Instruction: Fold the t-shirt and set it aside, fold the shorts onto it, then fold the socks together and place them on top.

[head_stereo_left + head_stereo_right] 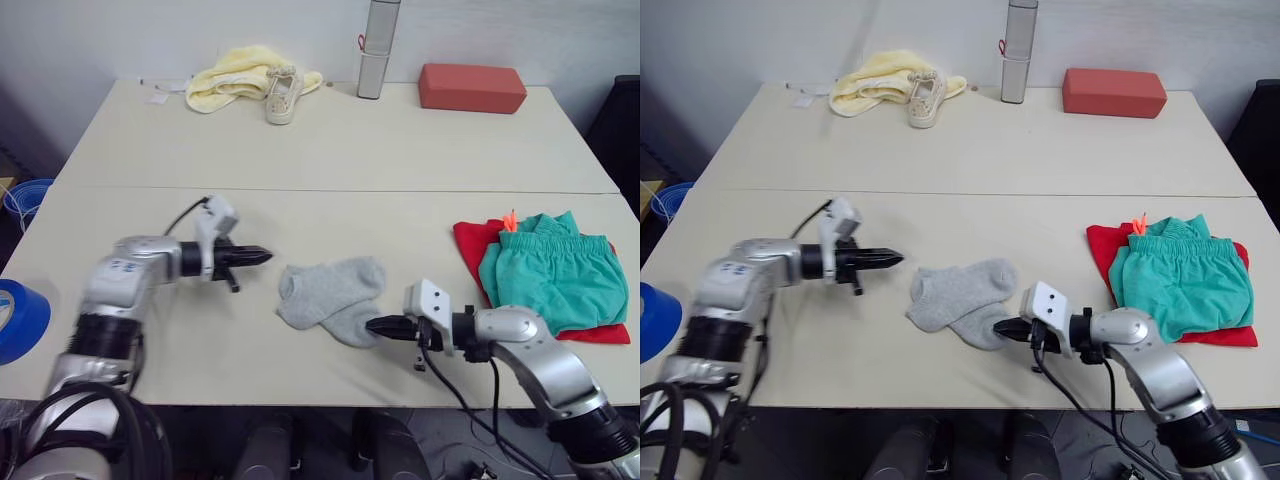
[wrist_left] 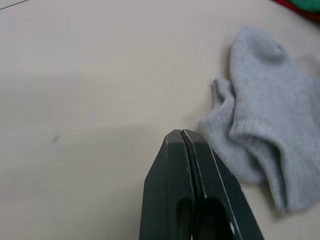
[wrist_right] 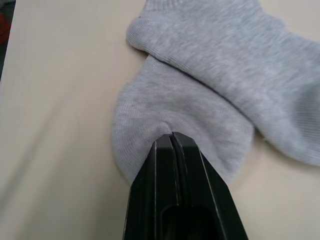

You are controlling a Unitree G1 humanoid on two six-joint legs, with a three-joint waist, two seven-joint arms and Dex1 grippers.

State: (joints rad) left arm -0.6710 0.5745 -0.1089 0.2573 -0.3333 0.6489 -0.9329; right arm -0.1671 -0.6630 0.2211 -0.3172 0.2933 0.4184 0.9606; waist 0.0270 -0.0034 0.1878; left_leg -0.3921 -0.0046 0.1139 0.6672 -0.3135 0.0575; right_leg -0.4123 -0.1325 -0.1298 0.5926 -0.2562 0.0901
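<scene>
The socks point(image 1: 333, 298) lie overlapped on the table point(image 1: 330, 160) between the two tools. The right tool point(image 1: 372, 325) is pinched shut on the toe of the lower sock, while the left tool point(image 1: 264, 256) is closed on nothing, just beside the socks. The shorts point(image 1: 548, 277) lie on the t-shirt point(image 1: 468, 245) at the robot's right

Place: a lab or test room, not a home.
Tables point(image 1: 330, 150): two plain beige ones pushed together against a bare white wall point(image 1: 120, 35).
Props: sneaker point(image 1: 282, 95), yellow cloth point(image 1: 232, 77), red block point(image 1: 472, 87), grey bottle point(image 1: 378, 48).
Floor: cables point(image 1: 470, 455). Table's left edge: blue tape roll point(image 1: 20, 320).
</scene>
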